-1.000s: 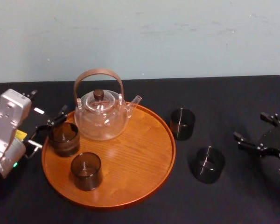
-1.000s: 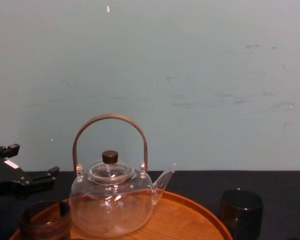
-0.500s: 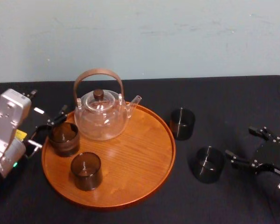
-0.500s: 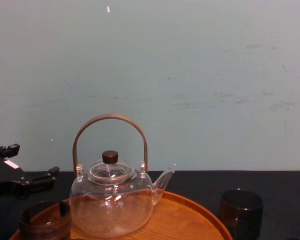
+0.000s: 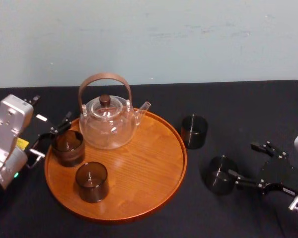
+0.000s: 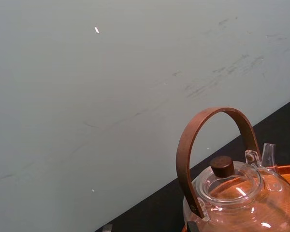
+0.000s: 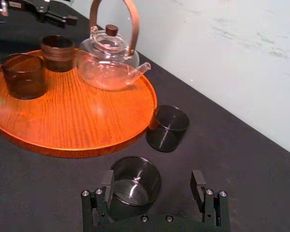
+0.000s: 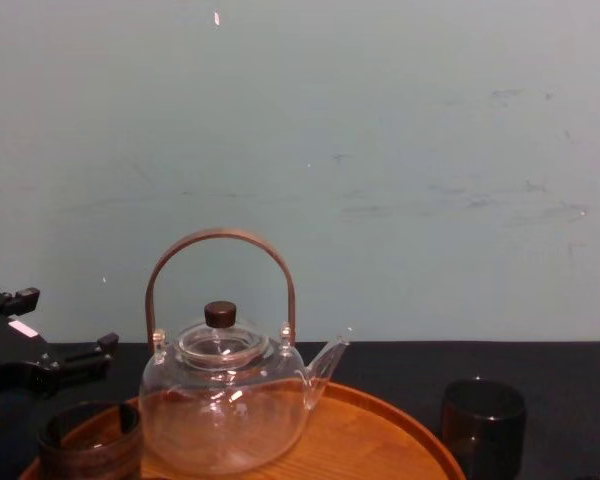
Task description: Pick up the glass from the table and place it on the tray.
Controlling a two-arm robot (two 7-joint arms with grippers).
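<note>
Fingers (image 7: 108, 183) of the right gripper (image 7: 152, 178) are standing spread, the dark cylindrical glass (image 7: 135, 181) sitting upright, mouth up, just before them on the black table (image 7: 241, 159) beside the round orange-brown wooden tray (image 7: 87, 116). The left gripper (image 5: 50, 138) is idling, fingers apart, at the tray's left rim.

This looked like a robot test room or a lab, more than a home. The wall (image 5: 188, 39) at the back was plain and pale blue-green, with scuffs and marks on it. The surface (image 5: 248, 104) was covered with a flat black cloth, like a work spot. A tea set was laid out on it in a neat way, with a glass teapot (image 5: 108, 124) on a round wooden tray (image 5: 154, 173). A grey robot arm (image 5: 7, 134) with wires stood at the left edge.
</note>
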